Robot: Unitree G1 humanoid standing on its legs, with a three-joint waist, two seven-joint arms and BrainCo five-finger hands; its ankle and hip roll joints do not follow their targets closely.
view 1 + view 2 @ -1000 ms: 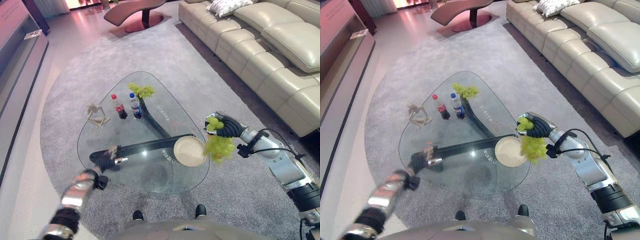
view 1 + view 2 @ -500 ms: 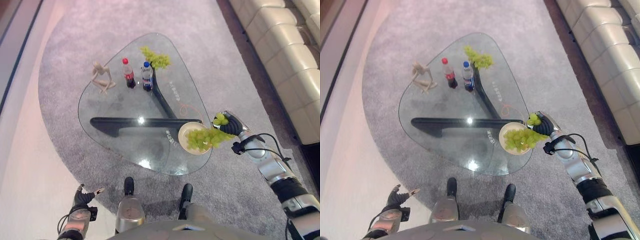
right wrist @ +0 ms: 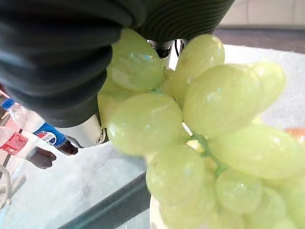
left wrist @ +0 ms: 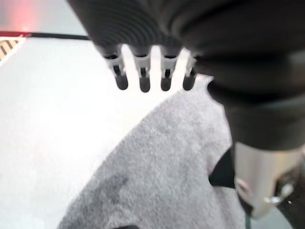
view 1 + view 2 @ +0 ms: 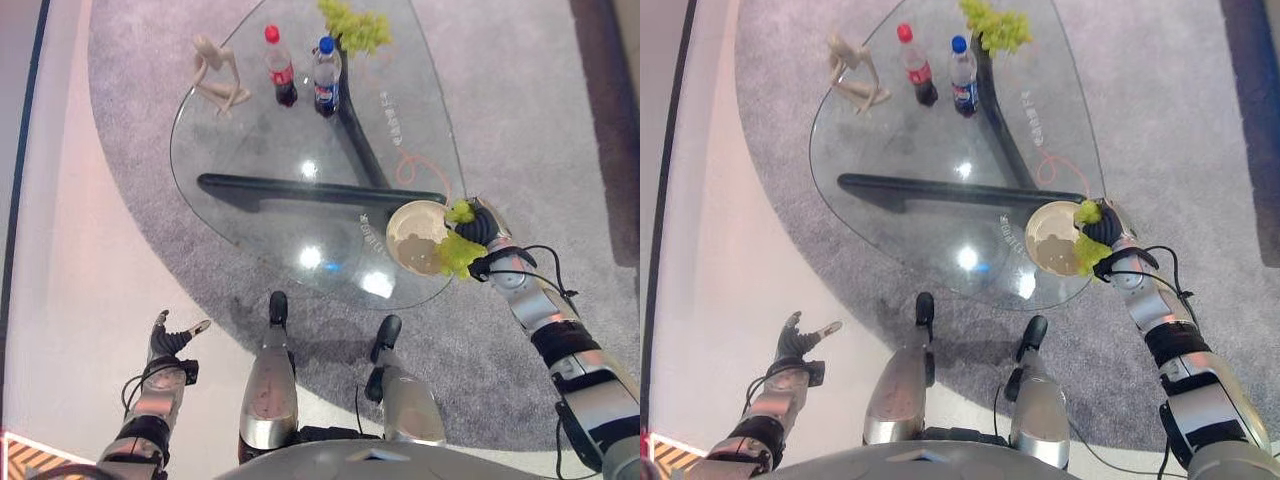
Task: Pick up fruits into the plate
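Observation:
A bunch of green grapes (image 5: 455,254) hangs from my right hand (image 5: 487,226), which is shut on its stem end. The bunch drapes over the right rim of the round cream plate (image 5: 412,228), near the glass table's right corner. In the right wrist view the grapes (image 3: 190,124) hang close under the hand's dark cover (image 3: 57,57). A second green bunch (image 5: 355,26) lies at the table's far end. My left hand (image 5: 166,344) hangs low at my left side over the pale floor, its fingers (image 4: 142,78) straight and holding nothing.
On the glass table (image 5: 270,140) stand a red-capped bottle (image 5: 281,76), a blue-capped bottle (image 5: 325,74) and a beige figurine (image 5: 216,76) at the far side. A grey carpet (image 5: 520,120) lies under the table, with pale floor to the left.
The camera has tilted down, shifting the whole picture. My left arm has dropped from the table to my side. My right hand has carried the grapes to the plate.

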